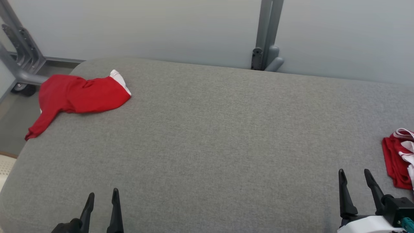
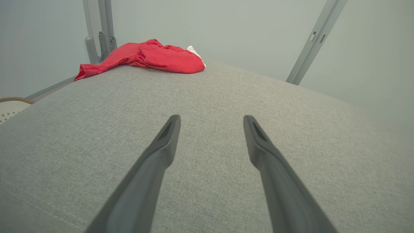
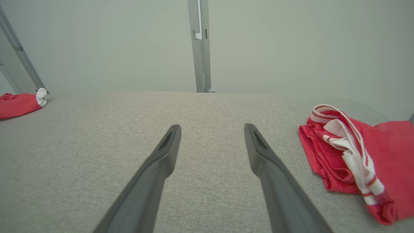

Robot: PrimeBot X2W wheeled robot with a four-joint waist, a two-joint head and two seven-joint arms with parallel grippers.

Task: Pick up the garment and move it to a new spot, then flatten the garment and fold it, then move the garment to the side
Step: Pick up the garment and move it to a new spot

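My left gripper (image 1: 103, 192) and right gripper (image 1: 354, 171) stand open. The folded red garment with white striped trim (image 1: 396, 161) lies on the table (image 1: 210, 129) just right of the right gripper, my nearer arm; another red garment (image 1: 81, 94) lies far left.

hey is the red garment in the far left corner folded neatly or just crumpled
Crumpled, not neatly folded. The red garment lies bunched and wrinkled, white trim poking out, one end trailing over the left edge of the gray surface.
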